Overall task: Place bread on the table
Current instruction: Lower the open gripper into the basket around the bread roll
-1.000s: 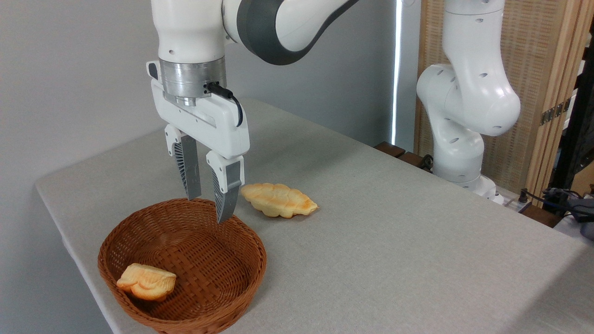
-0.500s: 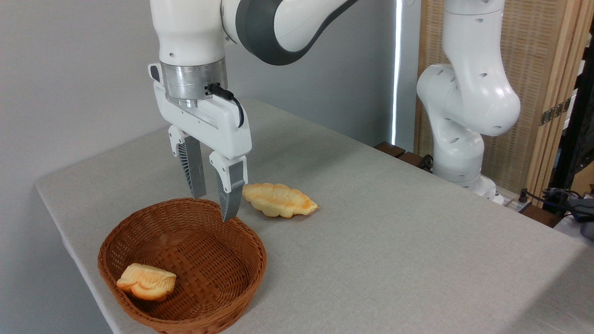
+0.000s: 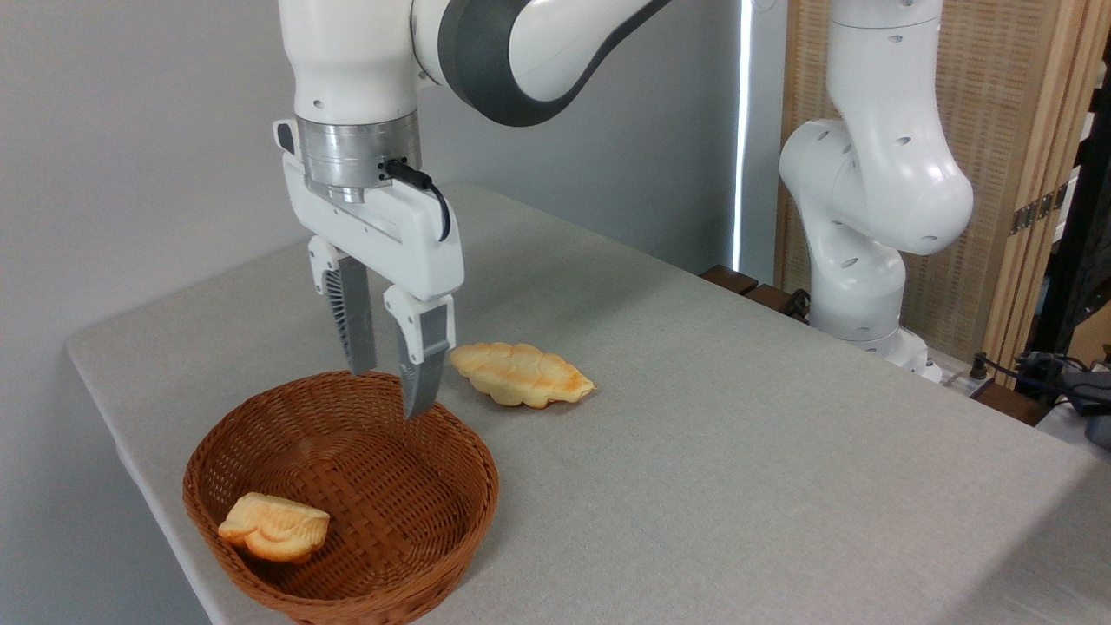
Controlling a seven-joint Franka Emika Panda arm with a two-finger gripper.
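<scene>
Bread (image 3: 273, 526) is sitting in the basket (image 3: 438, 512), down at the front-left of the bowl, leaning against the inside wall. It's the small chunky golden bun with the ridged orange top, and nothing is touching it.

The jaws (image 3: 390, 389) hang over the back rim of the basket, pointing straight down, well apart from the bread. They're spread all the way, with a clear gap between the two grey ribbed fingers (image 3: 358, 323), and there's nothing in that gap. One fingertip looks like it's right at the basket's back rim, the other dips slightly lower over the inside of the bowl, but from this angle I honestly can't tell if either one is touching the wicker.

The other bread, the long flat braided one (image 3: 521, 373), lies on the table (image 3: 738, 434) just beside the basket's back-right edge and just to the right of the jaws, not touching them.

A black cable (image 3: 425, 187) plugs into the metal wrist ring above the white gripper body. The arm's (image 3: 872, 182) base stands off the table's far right edge.

As for brands or labels, I can't make out any readable writing on the arm, the basket or anything else.
</scene>
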